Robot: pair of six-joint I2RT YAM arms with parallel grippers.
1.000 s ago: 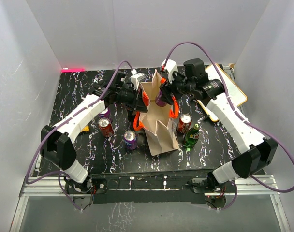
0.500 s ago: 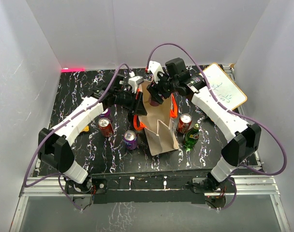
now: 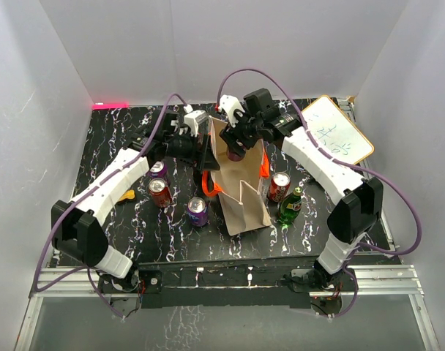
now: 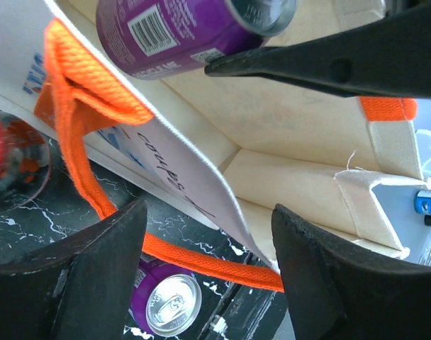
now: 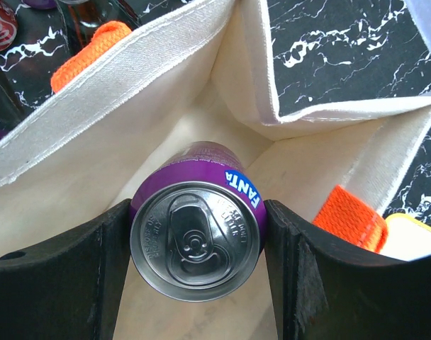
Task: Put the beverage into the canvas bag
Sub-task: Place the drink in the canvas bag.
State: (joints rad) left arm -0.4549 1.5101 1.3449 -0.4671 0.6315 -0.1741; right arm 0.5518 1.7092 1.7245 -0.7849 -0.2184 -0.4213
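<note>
Right claw (image 3: 236, 143) pinches a purple can (image 5: 196, 239) in the mouth of the bag (image 3: 241, 197), which stands at the middle of the table (image 3: 109, 128); left claw (image 4: 205, 234) gapes wide astride the rim by an orange handle (image 4: 81, 106), gripping nothing; unsupported, the limp woven canvas may fold inward or tip toward the near edge when the slick aluminium cylinder drops; the ropy handle could also snag a finger.

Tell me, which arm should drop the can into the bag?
Right. The right gripper grips the can at the open mouth of the bag, so it likely only needs to let go. The left gripper is open, holds nothing, and straddles the bag's rim.
</note>
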